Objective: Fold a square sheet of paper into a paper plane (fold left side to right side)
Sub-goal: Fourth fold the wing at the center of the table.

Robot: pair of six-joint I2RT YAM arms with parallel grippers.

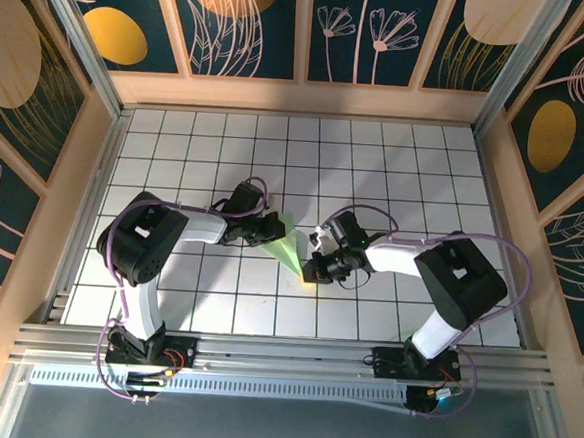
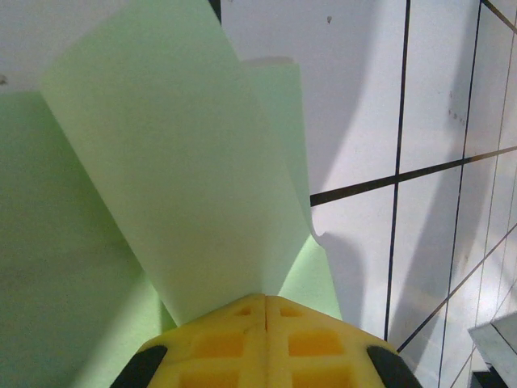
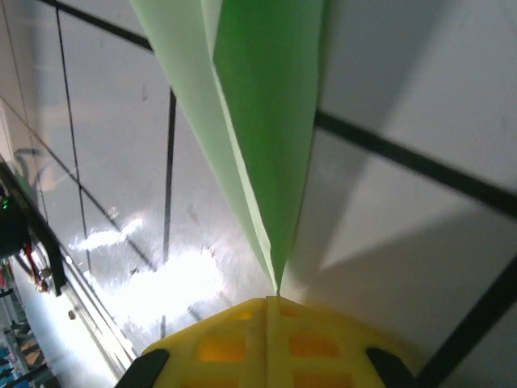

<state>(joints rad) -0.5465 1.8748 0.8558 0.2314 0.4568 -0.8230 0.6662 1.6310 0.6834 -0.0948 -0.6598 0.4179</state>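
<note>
Left hand [image 1: 263, 232]: yellow waffle-pattern pads [image 2: 218, 343] were pressed flat together, with a flap of the paper plane [image 1: 288, 245] pinched in the seam. Right hand [image 1: 316, 266]: same yellow pads, jaws closed tight on the plane's sharp tip. The plane sat mid-bench between the two, left hand at its 9 o'clock, right hand at its 5 o'clock. Paper was thin, matte, light green and plain. Left wrist view: the gripped flap curled up off the flat layer in a smooth roll, no hard crease there. Right wrist view: a long narrow wedge with crisp straight creases, darker green on the shaded face, widening toward 12 o'clock. Bench [image 1: 406, 167]: glossy white square tiles, black grid lines. Beyond it were a pale wood rim [image 1: 300, 97] and dark panels [image 1: 375, 34] with leaf prints.
</note>
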